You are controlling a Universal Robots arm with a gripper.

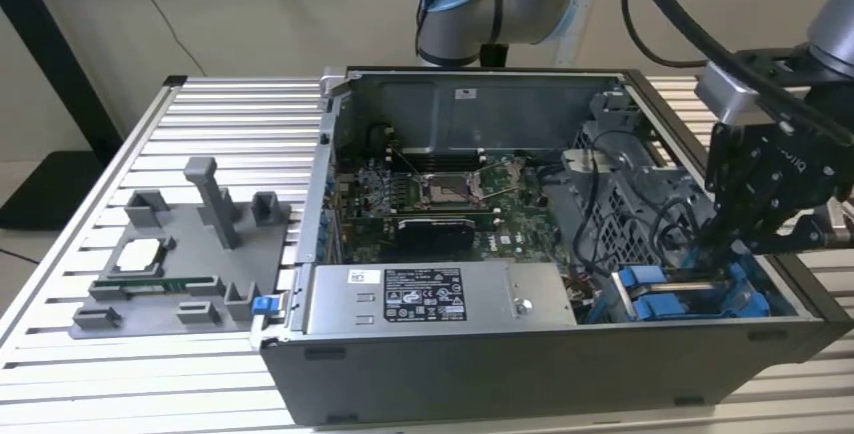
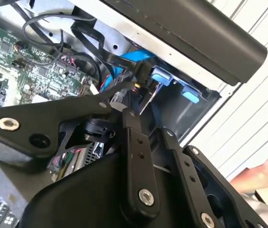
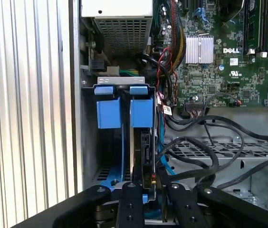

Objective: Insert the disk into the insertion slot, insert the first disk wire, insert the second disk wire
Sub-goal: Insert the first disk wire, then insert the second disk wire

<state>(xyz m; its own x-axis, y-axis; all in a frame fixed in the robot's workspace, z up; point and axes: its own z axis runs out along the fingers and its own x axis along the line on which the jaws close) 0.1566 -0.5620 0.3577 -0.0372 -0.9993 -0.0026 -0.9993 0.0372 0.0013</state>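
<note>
The disk (image 3: pixel 146 145) is in the insertion slot (image 1: pixel 674 299) at the computer case's (image 1: pixel 534 379) corner; whether a wire (image 3: pixel 196 161) is plugged in cannot be told, but the tool (image 3: pixel 149 187) grips none.

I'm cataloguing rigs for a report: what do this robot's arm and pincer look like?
The arm is silver-grey tubing with light blue joint caps; black cables run beside it. The pincer is black, built from jointed bars with silver screw heads.
</note>
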